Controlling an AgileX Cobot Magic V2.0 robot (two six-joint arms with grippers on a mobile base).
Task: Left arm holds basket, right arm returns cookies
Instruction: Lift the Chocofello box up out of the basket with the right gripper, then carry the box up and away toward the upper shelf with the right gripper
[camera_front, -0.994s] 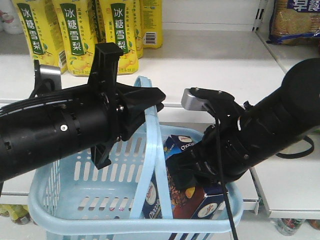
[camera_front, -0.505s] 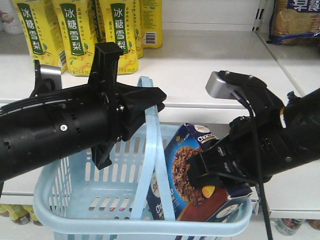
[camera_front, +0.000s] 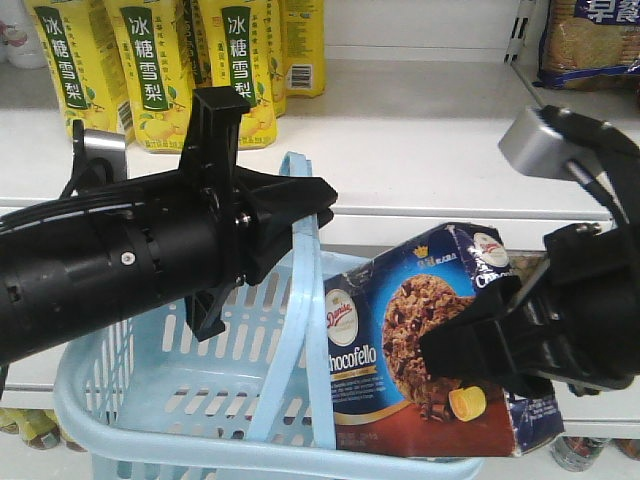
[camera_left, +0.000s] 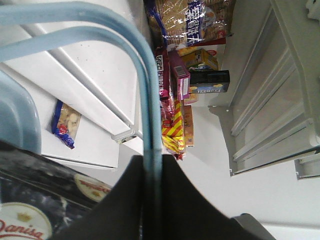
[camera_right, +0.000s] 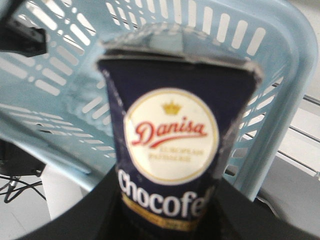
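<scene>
At lower right, the right gripper (camera_front: 470, 350) clamped the Danisa cookie box (camera_front: 420, 340), seemingly light, stiff cardboard best held across its broad faces.

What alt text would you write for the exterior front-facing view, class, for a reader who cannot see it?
The right gripper lifts a navy cookie box from a light blue basket, whose handle the left gripper clamps before a white shelf.

White shelf (camera_front: 420, 130) is seen behind the arms. Yellow drink cartons (camera_front: 150, 70) are stood upright in a row at its back left. A packet of pale biscuits (camera_front: 590, 40) is seen at the back right.
</scene>
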